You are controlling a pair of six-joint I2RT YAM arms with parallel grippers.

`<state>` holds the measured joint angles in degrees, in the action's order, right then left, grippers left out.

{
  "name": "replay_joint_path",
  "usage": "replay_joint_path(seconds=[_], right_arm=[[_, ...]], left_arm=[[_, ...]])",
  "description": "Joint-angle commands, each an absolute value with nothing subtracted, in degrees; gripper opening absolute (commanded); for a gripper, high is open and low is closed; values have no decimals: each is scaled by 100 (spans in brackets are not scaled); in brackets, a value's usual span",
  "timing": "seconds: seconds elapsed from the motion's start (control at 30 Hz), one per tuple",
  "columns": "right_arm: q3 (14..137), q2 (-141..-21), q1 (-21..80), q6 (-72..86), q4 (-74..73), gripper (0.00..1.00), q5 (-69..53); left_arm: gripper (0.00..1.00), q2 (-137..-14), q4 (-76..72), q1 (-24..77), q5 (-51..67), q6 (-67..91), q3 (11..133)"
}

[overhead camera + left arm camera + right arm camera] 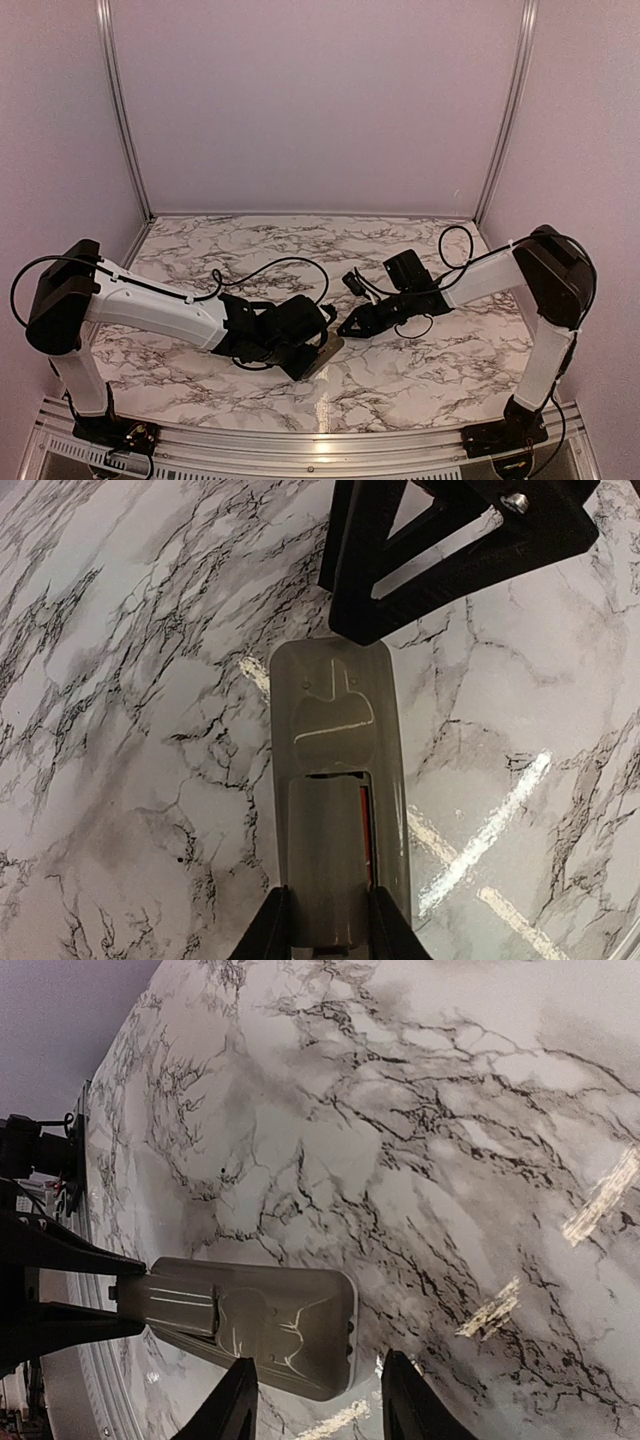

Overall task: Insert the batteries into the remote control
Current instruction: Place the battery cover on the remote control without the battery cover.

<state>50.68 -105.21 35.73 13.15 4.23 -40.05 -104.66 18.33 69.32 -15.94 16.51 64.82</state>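
The remote (335,710) is held back-up by one end in the left pincer (328,925), near the middle of the surface's (120,680) near edge. An orange-red battery (364,825) is seen in its recess. The right pincer (318,1400) is seen half-wide and empty at the far end.

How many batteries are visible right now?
1. An orange-red battery shows as a thin strip in the recess on the back of the remote, which the left end effector grips. A second may be hidden inside that recess.
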Motion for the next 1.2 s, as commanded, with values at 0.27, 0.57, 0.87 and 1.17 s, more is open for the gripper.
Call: replay_joint_path(seconds=[0.27,0.57,0.87,1.17], right_arm=[[5286,-10711,3595,1160,373,39,-4122],[5312,-10783,3625,1135,342,38,-4135],[5324,-10775,3639,1120,301,38,-4131],[5317,-10782,3638,1109,291,37,-4113]], left_arm=[[15,-10636,1864,6908,-1492,1615,6602],[15,-10520,1804,6908,-1470,1590,6522],[14,-10373,1781,6908,-1501,1577,6464],[14,-10296,1892,6908,-1562,1554,6549]])
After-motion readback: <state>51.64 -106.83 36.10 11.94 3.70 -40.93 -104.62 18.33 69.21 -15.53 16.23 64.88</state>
